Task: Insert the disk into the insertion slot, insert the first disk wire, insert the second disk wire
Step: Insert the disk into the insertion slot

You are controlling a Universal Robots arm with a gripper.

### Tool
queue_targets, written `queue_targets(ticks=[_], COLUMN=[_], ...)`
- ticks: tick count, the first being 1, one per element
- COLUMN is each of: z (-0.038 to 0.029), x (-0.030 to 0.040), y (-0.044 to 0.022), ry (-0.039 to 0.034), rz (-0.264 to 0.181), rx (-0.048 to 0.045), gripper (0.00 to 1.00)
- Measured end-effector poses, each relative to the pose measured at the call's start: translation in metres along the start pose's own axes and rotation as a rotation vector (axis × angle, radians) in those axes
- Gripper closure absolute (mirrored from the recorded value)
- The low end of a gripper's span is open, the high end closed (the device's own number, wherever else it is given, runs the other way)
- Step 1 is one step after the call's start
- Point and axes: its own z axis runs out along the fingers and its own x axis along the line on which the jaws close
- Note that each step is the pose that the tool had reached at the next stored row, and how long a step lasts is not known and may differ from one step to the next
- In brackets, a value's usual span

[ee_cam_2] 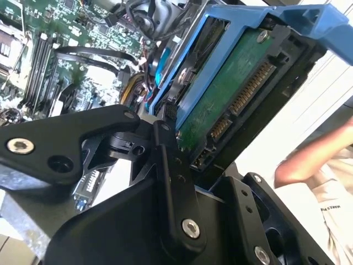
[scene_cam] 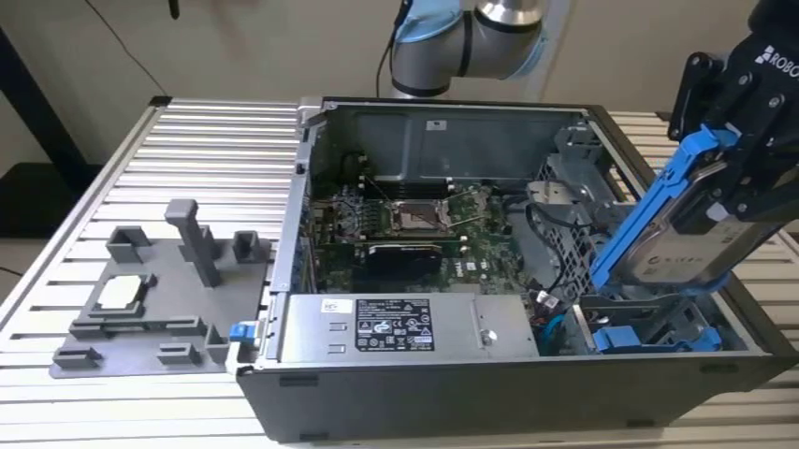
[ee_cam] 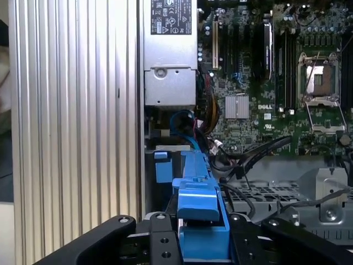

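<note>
gripper (scene_cam: 747,178) holds disk (scene_cam: 680,248) by its upper end, fingers (ee_cam_2: 168,160) clamped on both sides of the blue frame, seen in both wrist views

disk is tilted steeply over the exterior view's right end of the open case (scene_cam: 413,393), low end just above the slot (scene_cam: 649,318), not seated; can't tell if it touches the bay edge

second wrist view: disk's green underside and connector face the camera

second blue carrier (scene_cam: 624,339) already sits low in the bay

first wrist view looks along the frame's blue edge toward the bay, loose black cables (ee_cam: 259,152) beside it

board (scene_cam: 413,220) and PSU (scene_cam: 387,327) lie in the case on the exterior view's left of the bay

grey fixture (scene_cam: 150,299) on the counter (scene_cam: 212,140), well apart from the gripper
</note>
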Motion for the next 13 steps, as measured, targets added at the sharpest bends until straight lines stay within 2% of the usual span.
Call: queue_targets(ticks=[13], z=[0.0155], x=[0.0033], y=[-0.0033], ry=[0.0003], rz=[-0.007], rx=[0.0011], gripper=[0.67])
